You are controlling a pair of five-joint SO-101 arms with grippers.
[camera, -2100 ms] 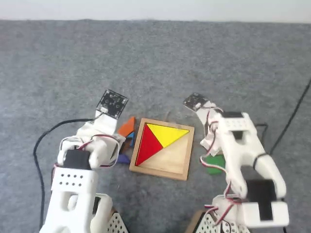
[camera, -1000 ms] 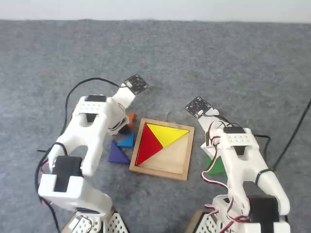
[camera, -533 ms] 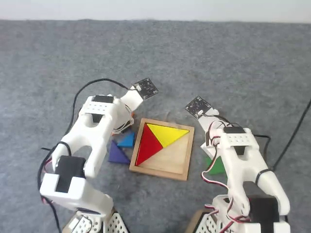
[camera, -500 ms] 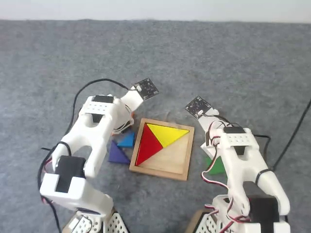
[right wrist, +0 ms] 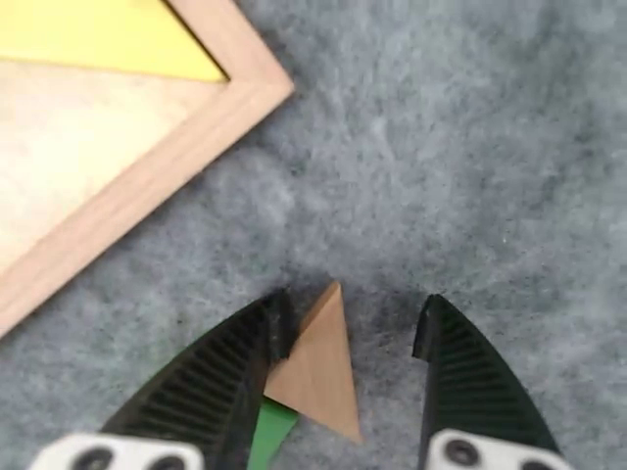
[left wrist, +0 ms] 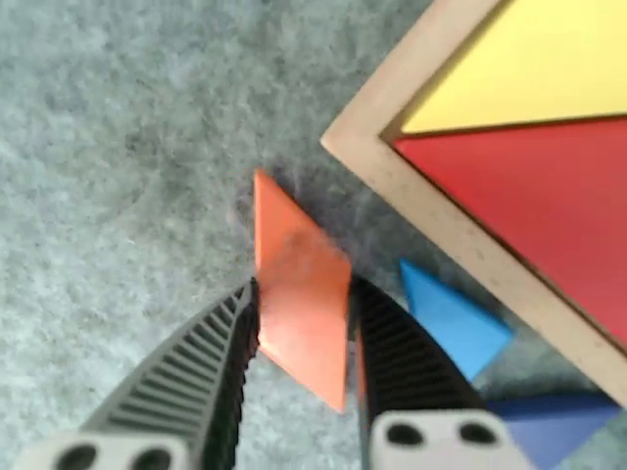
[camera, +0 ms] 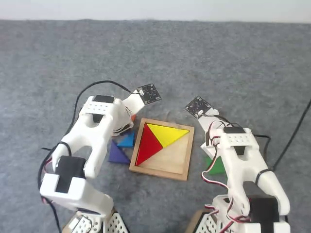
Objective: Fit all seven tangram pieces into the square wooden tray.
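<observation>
The square wooden tray (camera: 160, 171) holds a red triangle (camera: 147, 144) and a yellow triangle (camera: 168, 133). Just off its left side, my left gripper (left wrist: 304, 292) is shut on an orange parallelogram (left wrist: 299, 313), which lies flat between the fingers. A small blue triangle (left wrist: 451, 318) and a purple triangle (camera: 116, 153) lie beside it. To the right of the tray, my right gripper (right wrist: 355, 308) is open around a tan triangle (right wrist: 318, 367) that touches one finger. A green piece (camera: 216, 166) lies under that arm.
Grey carpet covers the table, with wide free room beyond the tray and to both sides. The tray's lower right half (camera: 175, 155) is bare wood. Cables trail from both arms near the front.
The left arm has come down over the pieces left of the tray and closed on the orange parallelogram. The right arm drew back slightly, then held still.
</observation>
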